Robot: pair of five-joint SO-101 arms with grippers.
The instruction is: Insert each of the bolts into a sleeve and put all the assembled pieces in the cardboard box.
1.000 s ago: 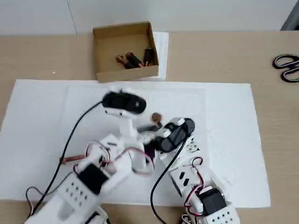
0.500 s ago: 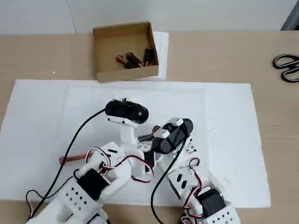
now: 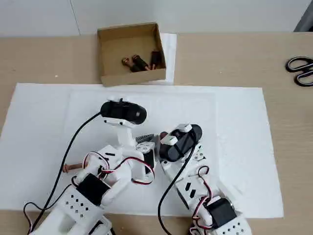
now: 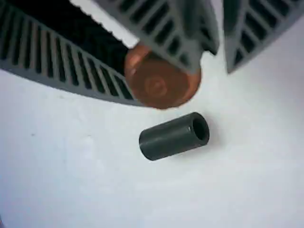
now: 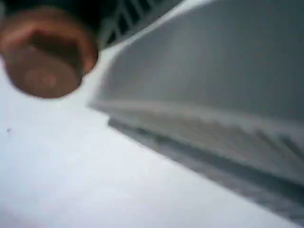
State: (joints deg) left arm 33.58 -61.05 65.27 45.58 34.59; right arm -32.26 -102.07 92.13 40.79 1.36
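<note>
Now: left gripper (image 3: 145,141) gapes, empty. Right gripper (image 3: 160,138) clamps one copper bolt (image 4: 161,84), seen head-on. One black sleeve (image 4: 173,136) lies on its side on the white paper (image 3: 234,147), just beside the bolt, not touching, axis crosswise to it. Left arm judged nearer. Also: one loose bolt (image 3: 73,167) toward the paper's front-left corner; three assembled pieces (image 3: 139,62) in the cardboard box (image 3: 105,54).

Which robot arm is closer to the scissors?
Right. The right arm is on the side of the white paper towards the scissors, though well short of them. The left arm is farther off, beyond the right arm.
</note>
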